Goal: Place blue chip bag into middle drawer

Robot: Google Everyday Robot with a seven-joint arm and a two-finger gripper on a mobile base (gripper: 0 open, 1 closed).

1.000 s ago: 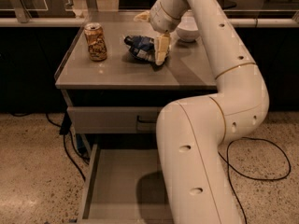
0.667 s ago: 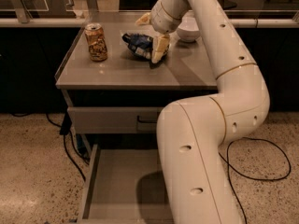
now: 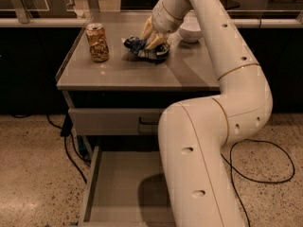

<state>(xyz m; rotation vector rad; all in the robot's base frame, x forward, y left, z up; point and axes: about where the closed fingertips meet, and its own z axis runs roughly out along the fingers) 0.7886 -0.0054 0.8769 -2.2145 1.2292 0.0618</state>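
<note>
Camera view, left to right: tan drink can (image 3: 97, 42) upright on the table (image 3: 142, 77); blue chip bag (image 3: 138, 46) lying crumpled mid-table under the gripper (image 3: 152, 37), which sits on it as if to pick it up, its fingers closing on the bag; white bowl (image 3: 191, 32) behind the arm. Below, you have the middle drawer (image 3: 118, 188) pulled out, presumably to receive the bag. Against the earlier frame, the gripper has gone from wide open to mostly closed on the bag, which is now crumpled differently; all else is unchanged.
</note>
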